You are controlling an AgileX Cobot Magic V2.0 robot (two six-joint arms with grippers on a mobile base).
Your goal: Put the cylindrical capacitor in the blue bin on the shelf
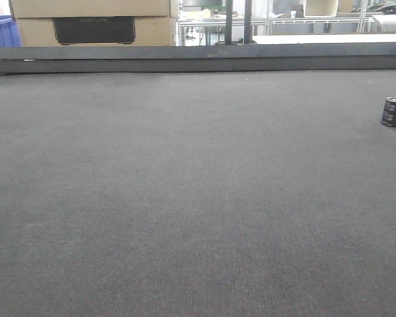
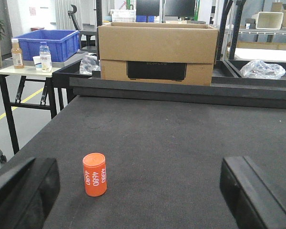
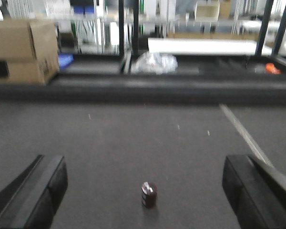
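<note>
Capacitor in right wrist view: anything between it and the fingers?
Nothing visible. The cylindrical capacitor stands upright on bare dark mat, ahead of the right gripper and roughly centred between its open fingers. Image blurred; tiny debris can't be ruled out.

Cylindrical capacitor [image 1: 394,111] upright on desk [image 1: 185,198], far right in front view, short of far edge. In right wrist view it stands near, between spread fingers of right gripper [image 3: 143,171], touching neither. Numbered cylinder [image 2: 94,174] upright on desk between spread fingers of left gripper [image 2: 140,181], closer to left one. Cardboard box [image 2: 157,52] behind far desk edge. Bin [image 2: 55,44], bottles [image 2: 45,56] on side table [image 2: 14,71], far left. Plastic bag [image 2: 262,70] far right.
</note>
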